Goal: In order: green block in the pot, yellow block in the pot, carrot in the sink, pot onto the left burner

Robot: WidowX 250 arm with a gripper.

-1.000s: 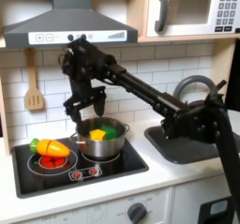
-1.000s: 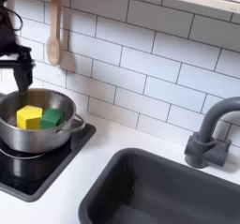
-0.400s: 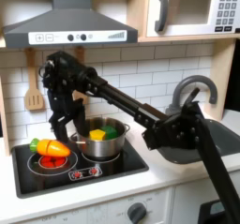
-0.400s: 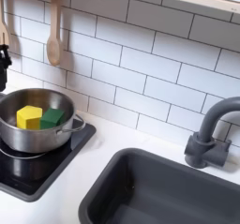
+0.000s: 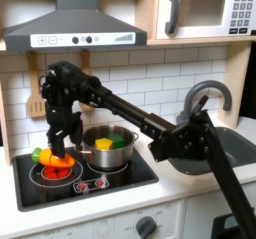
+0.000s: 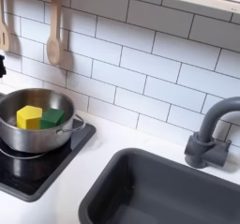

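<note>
Moved: hand (image 5: 56, 151) has dropped from above the pot onto the carrot (image 5: 55, 160).
Hand: fingers straddle carrot; grip unclear.
Pot (image 6: 37, 125): holds yellow block (image 6: 29, 116), green block (image 6: 53, 118).

In the first exterior view, the gripper (image 5: 55, 151) hung low over the carrot (image 5: 54, 160) and covered its middle, so whether the fingers touched it could not be told; jaw spacing was too blurred to read. The arm hid most of the sink (image 5: 238, 143), which the frame's right edge also cut. In the second exterior view, the sink (image 6: 141, 176) ran off the bottom edge, and the pot (image 6: 37, 139) was clipped at the left.
</note>
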